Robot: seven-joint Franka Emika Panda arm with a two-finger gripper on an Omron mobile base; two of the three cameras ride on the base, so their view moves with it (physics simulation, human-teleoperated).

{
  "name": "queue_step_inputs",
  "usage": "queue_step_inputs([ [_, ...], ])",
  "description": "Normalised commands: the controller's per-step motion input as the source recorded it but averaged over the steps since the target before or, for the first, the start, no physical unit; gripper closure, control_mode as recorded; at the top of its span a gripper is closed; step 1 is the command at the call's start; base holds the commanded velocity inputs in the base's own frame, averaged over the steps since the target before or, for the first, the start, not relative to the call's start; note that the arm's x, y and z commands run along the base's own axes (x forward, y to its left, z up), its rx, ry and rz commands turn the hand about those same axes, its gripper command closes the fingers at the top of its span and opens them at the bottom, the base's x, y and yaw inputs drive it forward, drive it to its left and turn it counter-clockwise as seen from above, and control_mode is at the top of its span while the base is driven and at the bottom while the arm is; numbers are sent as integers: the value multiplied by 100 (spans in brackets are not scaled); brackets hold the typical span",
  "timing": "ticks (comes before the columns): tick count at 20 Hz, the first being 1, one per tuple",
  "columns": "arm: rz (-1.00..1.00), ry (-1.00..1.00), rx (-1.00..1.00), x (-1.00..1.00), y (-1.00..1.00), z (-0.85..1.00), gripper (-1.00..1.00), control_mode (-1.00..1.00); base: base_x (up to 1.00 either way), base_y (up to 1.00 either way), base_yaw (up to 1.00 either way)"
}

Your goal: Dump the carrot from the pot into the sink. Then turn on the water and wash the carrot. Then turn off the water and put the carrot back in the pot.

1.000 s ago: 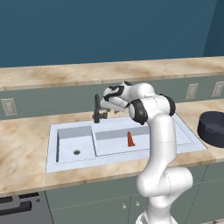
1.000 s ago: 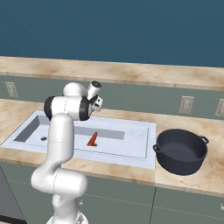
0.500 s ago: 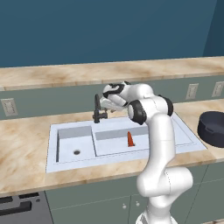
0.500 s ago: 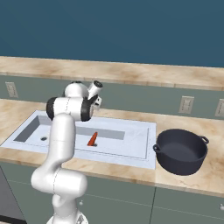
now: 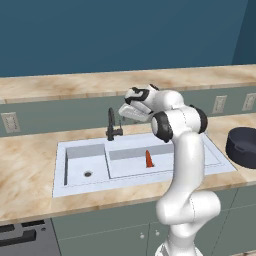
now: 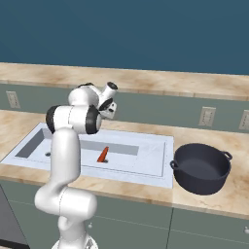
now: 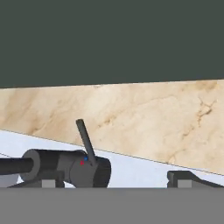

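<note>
I am holding my hand point(image 7: 113, 181) by the faucet point(image 5: 113, 126), fingers spread apart, gripping nothing. The carrot point(image 5: 149, 159) is lying in the sink's point(image 5: 75, 186) wider basin (no water running), and the pot point(image 6: 201, 168) is sitting on the bench point(image 6: 238, 192) beside the sink.

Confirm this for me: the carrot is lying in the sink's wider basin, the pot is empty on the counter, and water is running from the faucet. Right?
Not quite. No water is running: the left base view shows no stream below the faucet. The rest holds: the carrot lies in the wider basin of the sink, and the pot stands empty on the counter, as the right base view shows.
</note>
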Motion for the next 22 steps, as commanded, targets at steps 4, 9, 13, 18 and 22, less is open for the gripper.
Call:
queue_step_inputs([
  [4,-9,0,-12,-83,-38,45,-100,-100,0,0,0],
  [9,-10,4,-13,-100,-42,12,-100,-100,0,0,0],
  [13,-7,12,-11,-100,-36,0,-100,-100,0,0,0],
  [18,-3,16,-10,-80,-29,0,-100,-100,0,0,0],
  [22,0,18,-5,-50,-11,0,-100,-100,0,0,0],
])
